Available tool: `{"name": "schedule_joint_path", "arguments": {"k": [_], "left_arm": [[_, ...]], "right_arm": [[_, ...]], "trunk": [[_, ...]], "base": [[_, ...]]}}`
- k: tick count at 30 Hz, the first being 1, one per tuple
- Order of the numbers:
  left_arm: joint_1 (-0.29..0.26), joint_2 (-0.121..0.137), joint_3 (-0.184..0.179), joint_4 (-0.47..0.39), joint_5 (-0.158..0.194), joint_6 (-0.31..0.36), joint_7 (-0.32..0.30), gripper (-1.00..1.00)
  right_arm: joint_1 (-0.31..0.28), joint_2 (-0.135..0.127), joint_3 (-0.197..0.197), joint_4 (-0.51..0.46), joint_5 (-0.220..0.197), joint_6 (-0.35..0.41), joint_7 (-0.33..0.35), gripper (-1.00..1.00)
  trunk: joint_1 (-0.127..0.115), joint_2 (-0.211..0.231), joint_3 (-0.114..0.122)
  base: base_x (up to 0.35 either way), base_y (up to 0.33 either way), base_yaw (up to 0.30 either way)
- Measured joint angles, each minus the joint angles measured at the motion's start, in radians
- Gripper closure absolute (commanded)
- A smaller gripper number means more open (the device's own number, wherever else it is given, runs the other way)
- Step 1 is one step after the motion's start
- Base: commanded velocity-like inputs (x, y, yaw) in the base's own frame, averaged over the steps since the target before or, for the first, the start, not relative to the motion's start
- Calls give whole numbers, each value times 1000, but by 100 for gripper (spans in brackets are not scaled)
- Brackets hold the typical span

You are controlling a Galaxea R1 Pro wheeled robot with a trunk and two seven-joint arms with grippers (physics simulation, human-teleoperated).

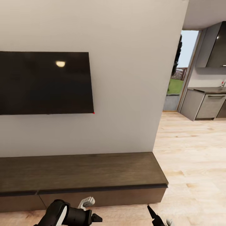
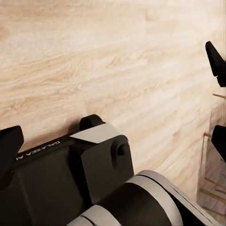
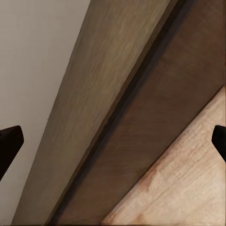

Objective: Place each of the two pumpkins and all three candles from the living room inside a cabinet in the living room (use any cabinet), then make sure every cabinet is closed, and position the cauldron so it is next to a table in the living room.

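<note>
A pale wall with a television point(image 1: 45, 82) backs the shut cabinet point(image 1: 81, 175); both grippers' fingers spread wide, empty; no pumpkins or candles visible.

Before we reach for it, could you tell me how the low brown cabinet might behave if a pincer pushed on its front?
The cabinet looks long and low against the wall, so it probably won't slide or tip. Its front panels appear flush, handleless, possibly push-to-open.
</note>
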Motion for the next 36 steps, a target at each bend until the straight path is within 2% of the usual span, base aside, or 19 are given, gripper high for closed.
{"name": "schedule_joint_path", "arguments": {"k": [30,36], "left_arm": [[-1,-2,0,0,2,-2,0,-100],[-1,-3,-1,0,1,-2,0,-100]], "right_arm": [[0,3,-1,0,-3,1,3,-100],[0,4,6,0,11,-8,-7,-100]], "trunk": [[115,-210,-94],[138,-252,-113]], "base": [[-15,3,0],[0,0,0]]}}
